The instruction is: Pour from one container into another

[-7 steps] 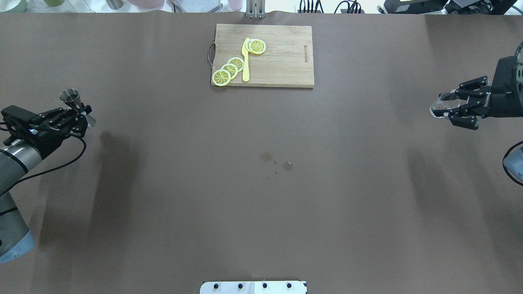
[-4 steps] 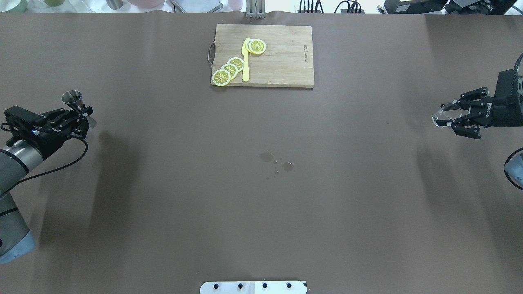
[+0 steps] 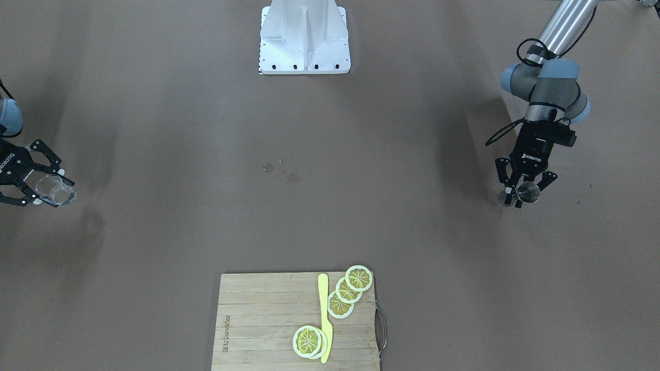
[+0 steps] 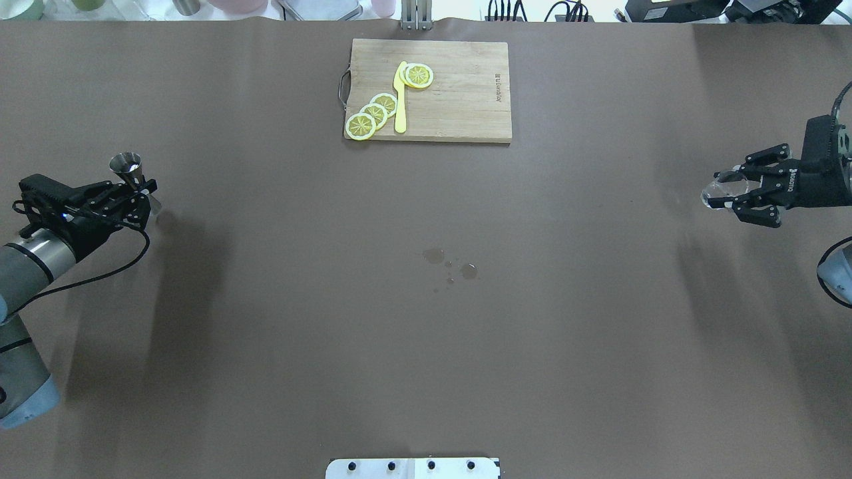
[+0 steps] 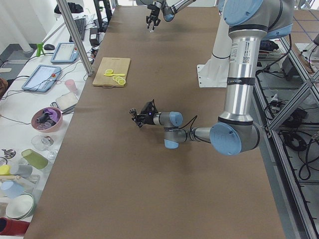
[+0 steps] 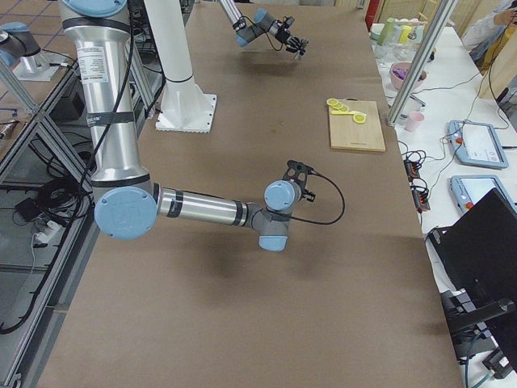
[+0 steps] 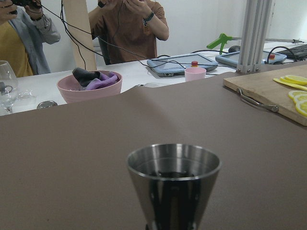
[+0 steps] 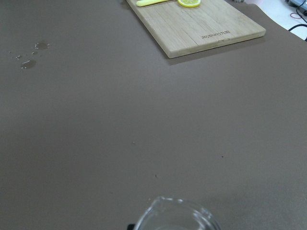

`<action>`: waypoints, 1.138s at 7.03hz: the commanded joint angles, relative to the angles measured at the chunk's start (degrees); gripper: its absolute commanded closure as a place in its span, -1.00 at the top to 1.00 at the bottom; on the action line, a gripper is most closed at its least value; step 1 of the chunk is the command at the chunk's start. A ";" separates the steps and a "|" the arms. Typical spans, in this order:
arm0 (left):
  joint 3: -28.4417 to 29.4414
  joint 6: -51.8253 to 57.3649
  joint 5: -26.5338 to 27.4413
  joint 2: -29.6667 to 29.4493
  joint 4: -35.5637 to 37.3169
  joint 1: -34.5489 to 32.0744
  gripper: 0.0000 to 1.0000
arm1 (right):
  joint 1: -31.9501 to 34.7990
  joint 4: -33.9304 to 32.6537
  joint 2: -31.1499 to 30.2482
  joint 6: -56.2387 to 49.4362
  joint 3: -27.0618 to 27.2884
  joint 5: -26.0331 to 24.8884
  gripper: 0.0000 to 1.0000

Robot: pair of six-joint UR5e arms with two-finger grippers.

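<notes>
A steel jigger [image 4: 126, 163] stands upright in my left gripper [image 4: 141, 193], which is shut on its waist above the table's left edge; dark liquid shows inside the jigger [image 7: 172, 179] in the left wrist view. The front-facing view has the jigger [image 3: 528, 191] and left gripper [image 3: 522, 201] on its right side. A clear glass [image 4: 715, 193] is held by my right gripper [image 4: 732, 190], shut on it at the table's far right. That glass [image 3: 62, 195] and right gripper [image 3: 53, 193] sit at the front-facing view's left edge. Only the glass rim [image 8: 175, 214] shows in the right wrist view.
A wooden cutting board [image 4: 459, 100] with lemon slices [image 4: 374, 114] and a yellow knife [image 4: 400, 100] lies at the table's far middle. Water drops [image 4: 452, 263] mark the table centre. The robot base plate [image 4: 413, 468] is at the near edge. People and a pink bowl [image 7: 88, 87] are beyond the table.
My left gripper has shifted slightly right and toward the near edge with the jigger. My right gripper has dropped a little toward the near edge, still holding the glass.
</notes>
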 commanded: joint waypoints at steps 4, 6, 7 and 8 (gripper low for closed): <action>0.00 2.08 -0.24 -0.05 0.12 0.06 -1.00 | -2.98 9.85 1.06 -0.98 -6.75 -3.69 -1.00; 0.00 2.08 0.11 -0.14 0.04 0.06 -0.96 | -6.23 11.81 1.49 -0.98 -7.11 -8.78 -1.00; 0.08 2.08 0.20 -0.14 0.04 0.06 -0.92 | -7.81 13.47 2.10 -0.98 -7.81 -11.60 -1.00; 0.00 2.08 0.20 -0.14 0.04 -0.03 -0.86 | -8.26 13.57 2.89 -0.98 -8.94 -11.80 -1.00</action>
